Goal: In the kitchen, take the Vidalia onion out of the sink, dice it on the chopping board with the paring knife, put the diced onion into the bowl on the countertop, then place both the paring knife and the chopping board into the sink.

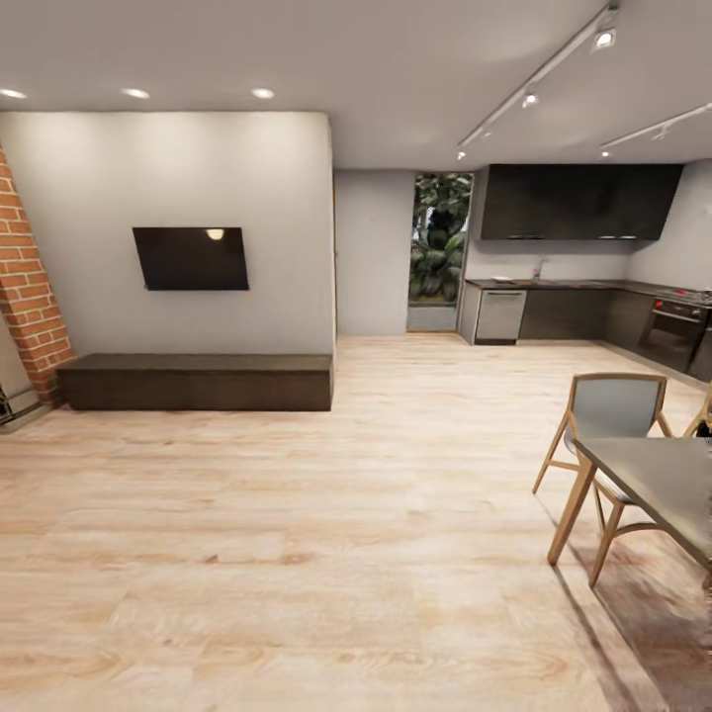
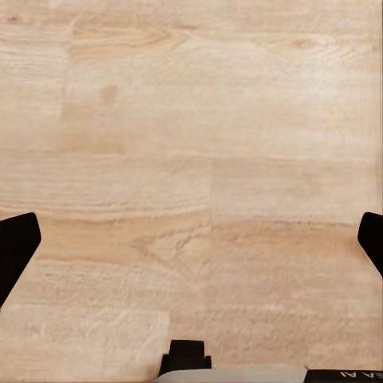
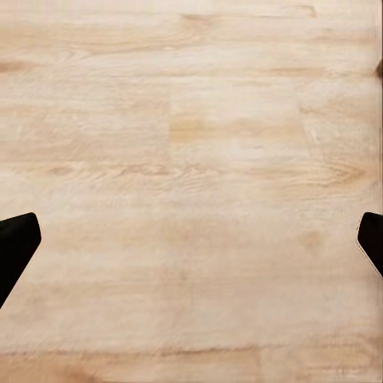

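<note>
Standing far from the kitchen [image 1: 583,287] at upper right; nothing started, every step remains. Both grippers [image 2: 191,239] [image 3: 191,239] spread wide, empty.

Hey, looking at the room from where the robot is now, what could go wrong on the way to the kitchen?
The dining table and wooden chair stand to the right of the route to the far countertop; cutting that corner risks clipping them. Both grippers, left gripper and right gripper, hang open and empty over bare floor, so nothing can drop.

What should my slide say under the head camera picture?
Wide wood floor, wall TV, dark kitchen far across the room.
</note>
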Available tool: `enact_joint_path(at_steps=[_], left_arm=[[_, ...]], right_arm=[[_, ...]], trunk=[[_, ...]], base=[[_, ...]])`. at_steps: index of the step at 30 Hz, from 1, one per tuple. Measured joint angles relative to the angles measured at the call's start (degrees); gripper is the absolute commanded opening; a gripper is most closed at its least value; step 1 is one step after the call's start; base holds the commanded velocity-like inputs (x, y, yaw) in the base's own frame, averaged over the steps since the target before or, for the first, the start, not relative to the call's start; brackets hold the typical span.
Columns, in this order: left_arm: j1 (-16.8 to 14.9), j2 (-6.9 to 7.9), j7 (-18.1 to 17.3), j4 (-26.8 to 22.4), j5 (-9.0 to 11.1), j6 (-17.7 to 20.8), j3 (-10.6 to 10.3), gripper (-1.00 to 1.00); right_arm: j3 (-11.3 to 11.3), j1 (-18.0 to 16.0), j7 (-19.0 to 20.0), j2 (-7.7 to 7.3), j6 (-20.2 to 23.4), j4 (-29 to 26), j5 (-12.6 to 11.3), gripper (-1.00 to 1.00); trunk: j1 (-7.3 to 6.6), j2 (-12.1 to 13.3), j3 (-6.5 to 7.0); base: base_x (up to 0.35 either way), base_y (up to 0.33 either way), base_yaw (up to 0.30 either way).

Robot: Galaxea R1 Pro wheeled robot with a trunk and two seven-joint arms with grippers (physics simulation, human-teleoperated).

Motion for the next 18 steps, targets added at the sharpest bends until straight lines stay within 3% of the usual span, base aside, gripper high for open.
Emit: enact_joint_path(at_steps=[5,18], left_arm=[[0.01,0.00,0.00,-0.01,0.00,0.01,0.01,1.00],[0.02,0.00,0.00,0.06,0.00,0.02,0.01,1.00]], right_arm=[[0.02,0.00,-0.01,0.00,0.04,-0.01,0.03,1.00],[0.00,0.01,-0.03,0.00,0.03,-0.01,0.04,1.00]], trunk=[[0.00,0.00,0.00],[0.00,0.00,0.00]], base=[[0.322,0.000,-0.130],[0.322,0.000,-0.007]])
